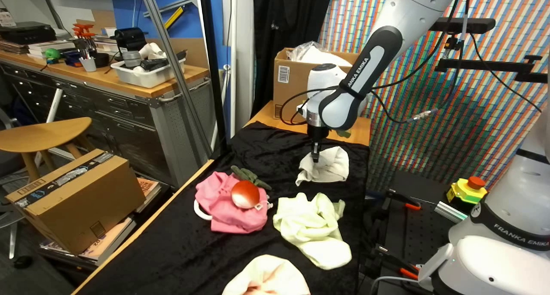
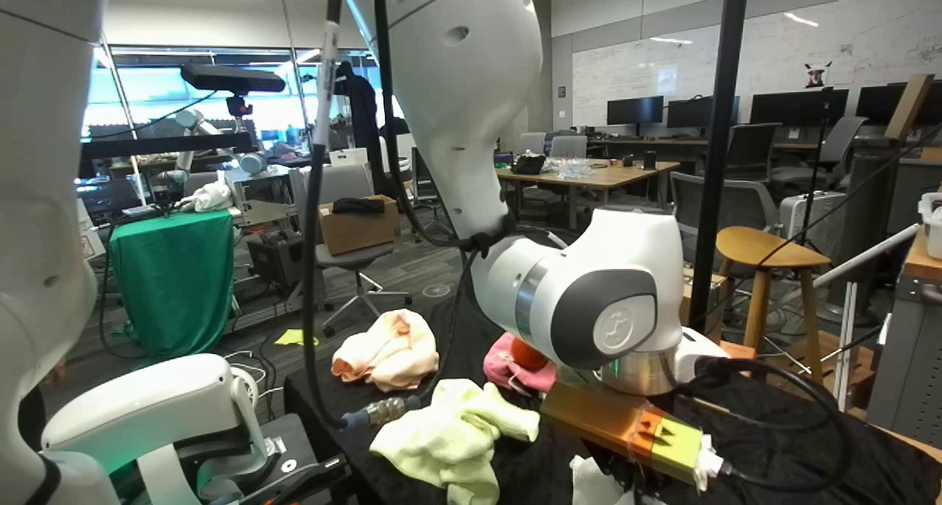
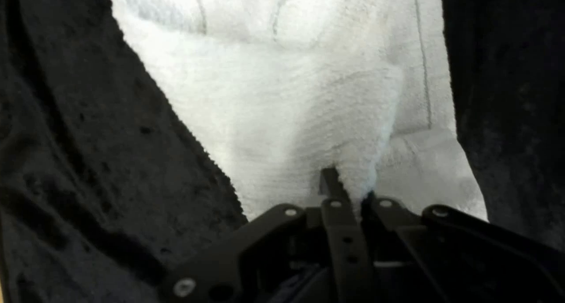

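Observation:
My gripper (image 1: 316, 158) points down at the white cloth (image 1: 334, 168) at the back of the black-covered table. In the wrist view the fingers (image 3: 351, 190) are nearly together with a fold of the white cloth (image 3: 265, 100) pinched between them. Most of the cloth lies on the table. In an exterior view the orange and yellow-green casing (image 2: 625, 431) at my wrist hides the fingers, and only part of the white cloth (image 2: 592, 483) shows. The pale green cloth (image 1: 309, 230) lies crumpled nearby. A pink cloth (image 1: 219, 200) carries a red-and-white ball (image 1: 245, 195).
A dark green soft item (image 1: 251, 176) lies behind the ball. A peach cloth (image 1: 266, 278) lies at the near end, also seen in an exterior view (image 2: 394, 350). A cardboard box (image 1: 292, 84) stands behind the gripper. A metal pole (image 1: 180, 80) rises beside the table.

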Controlling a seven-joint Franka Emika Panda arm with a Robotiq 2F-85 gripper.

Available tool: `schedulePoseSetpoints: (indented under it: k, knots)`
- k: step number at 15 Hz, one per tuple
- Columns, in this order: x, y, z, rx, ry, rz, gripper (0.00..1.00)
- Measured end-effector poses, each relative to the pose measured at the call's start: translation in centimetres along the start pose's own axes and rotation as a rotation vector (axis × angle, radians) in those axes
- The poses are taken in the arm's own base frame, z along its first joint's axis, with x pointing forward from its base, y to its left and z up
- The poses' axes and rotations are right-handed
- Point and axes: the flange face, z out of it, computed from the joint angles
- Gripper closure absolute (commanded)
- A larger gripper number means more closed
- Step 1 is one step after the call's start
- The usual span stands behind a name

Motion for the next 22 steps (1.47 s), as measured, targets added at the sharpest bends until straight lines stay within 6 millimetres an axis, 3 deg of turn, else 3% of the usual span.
schedulePoseSetpoints:
  k: [4, 14, 18, 22]
  knots:
    - [2.6, -2.1, -3.9, 0.05, 0.081, -0.052, 0.98]
    - [7.3, -8.5, -18.3, -0.038, 0.345, -0.154, 0.99]
    - [8.9, -11.8, -21.7, -0.039, 0.465, -0.069, 0.99]
    - [10.2, -14.6, -23.6, -0.035, 0.552, -0.006, 0.99]
